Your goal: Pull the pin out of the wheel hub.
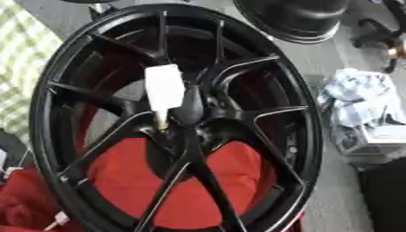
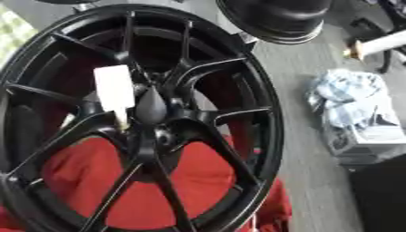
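Filling most of both views, a black wheel (image 1: 178, 122) with thin forked spokes lies over a red cloth (image 1: 135, 181) that shows through the gaps in its lower half. At the hub (image 1: 190, 124), a white block-shaped handle (image 1: 164, 87) stands up with a short pale stem (image 1: 161, 121) below it reaching toward the hub's left side; this looks like the pin, still seated at the wheel. Just beside it on the right, a dark pointed cone (image 2: 151, 106) rises from the hub centre. Neither robot hand shows in either view, so I cannot tell how their fingers stand. Farther right, on the grey floor (image 1: 317, 63), a crumpled pale rag (image 2: 349, 97) lies over a flat grey box (image 2: 373, 142). Beyond the wheel's upper rim sits a round black object (image 2: 277, 18).
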`<move>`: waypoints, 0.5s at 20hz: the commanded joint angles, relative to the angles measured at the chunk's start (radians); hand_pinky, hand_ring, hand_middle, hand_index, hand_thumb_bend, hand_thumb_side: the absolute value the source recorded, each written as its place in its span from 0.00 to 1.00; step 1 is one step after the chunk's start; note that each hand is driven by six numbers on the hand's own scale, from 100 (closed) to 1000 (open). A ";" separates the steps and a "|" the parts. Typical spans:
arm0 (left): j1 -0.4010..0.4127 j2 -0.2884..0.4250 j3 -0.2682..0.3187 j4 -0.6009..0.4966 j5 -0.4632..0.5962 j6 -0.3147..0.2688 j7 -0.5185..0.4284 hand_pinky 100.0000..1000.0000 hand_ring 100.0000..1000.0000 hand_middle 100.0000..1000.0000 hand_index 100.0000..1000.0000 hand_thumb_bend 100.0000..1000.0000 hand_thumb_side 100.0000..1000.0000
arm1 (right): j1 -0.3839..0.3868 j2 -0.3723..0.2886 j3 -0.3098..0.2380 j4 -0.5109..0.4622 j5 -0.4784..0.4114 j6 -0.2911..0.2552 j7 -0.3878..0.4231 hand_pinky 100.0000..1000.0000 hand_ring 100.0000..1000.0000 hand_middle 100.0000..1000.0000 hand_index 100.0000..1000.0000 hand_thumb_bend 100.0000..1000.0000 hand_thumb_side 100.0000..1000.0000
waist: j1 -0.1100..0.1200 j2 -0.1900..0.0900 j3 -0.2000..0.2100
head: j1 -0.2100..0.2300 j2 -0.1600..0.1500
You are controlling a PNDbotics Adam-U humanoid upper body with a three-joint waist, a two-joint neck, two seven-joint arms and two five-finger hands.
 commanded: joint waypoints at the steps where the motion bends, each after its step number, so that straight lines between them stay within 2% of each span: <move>1: -0.002 0.004 0.014 -0.017 0.008 -0.007 0.008 0.46 0.61 0.54 0.73 0.00 0.73 | 0.024 0.096 -0.034 -0.032 0.182 0.002 -0.088 0.82 0.62 0.29 0.48 0.00 0.29 | 0.013 -0.027 -0.002 | 0.015 0.006; 3: -0.001 0.000 0.015 -0.017 0.012 -0.011 0.011 0.46 0.61 0.54 0.73 0.00 0.72 | 0.034 0.170 -0.031 -0.033 0.300 0.021 -0.150 0.84 0.66 0.36 0.54 0.00 0.29 | 0.027 -0.031 -0.003 | 0.022 0.010; 5: -0.001 -0.001 0.017 -0.017 0.016 -0.015 0.014 0.46 0.61 0.54 0.73 0.00 0.72 | 0.039 0.227 -0.014 -0.033 0.385 0.062 -0.197 0.86 0.71 0.46 0.64 0.00 0.24 | 0.039 -0.033 -0.005 | 0.026 0.015; 6: -0.001 -0.001 0.017 -0.017 0.017 -0.017 0.016 0.46 0.61 0.54 0.73 0.00 0.72 | 0.040 0.251 -0.006 -0.033 0.424 0.088 -0.211 0.87 0.75 0.56 0.71 0.00 0.22 | 0.044 -0.034 -0.008 | 0.028 0.015; 7: -0.001 0.000 0.017 -0.017 0.019 -0.018 0.017 0.46 0.61 0.54 0.73 0.00 0.72 | 0.040 0.276 0.003 -0.033 0.467 0.119 -0.216 0.88 0.77 0.61 0.75 0.00 0.21 | 0.049 -0.035 -0.011 | 0.032 0.015; 8: -0.001 0.000 0.016 -0.017 0.021 -0.020 0.017 0.46 0.61 0.54 0.73 0.00 0.72 | 0.038 0.300 0.009 -0.033 0.522 0.148 -0.214 0.90 0.82 0.71 0.81 0.00 0.19 | 0.053 -0.035 -0.014 | 0.036 0.012; 10: -0.008 -0.003 0.012 -0.017 0.022 -0.021 0.013 0.46 0.61 0.54 0.73 0.00 0.72 | 0.025 0.350 0.018 -0.033 0.632 0.197 -0.207 0.92 0.87 0.80 0.85 0.00 0.17 | 0.058 -0.028 -0.017 | 0.039 -0.001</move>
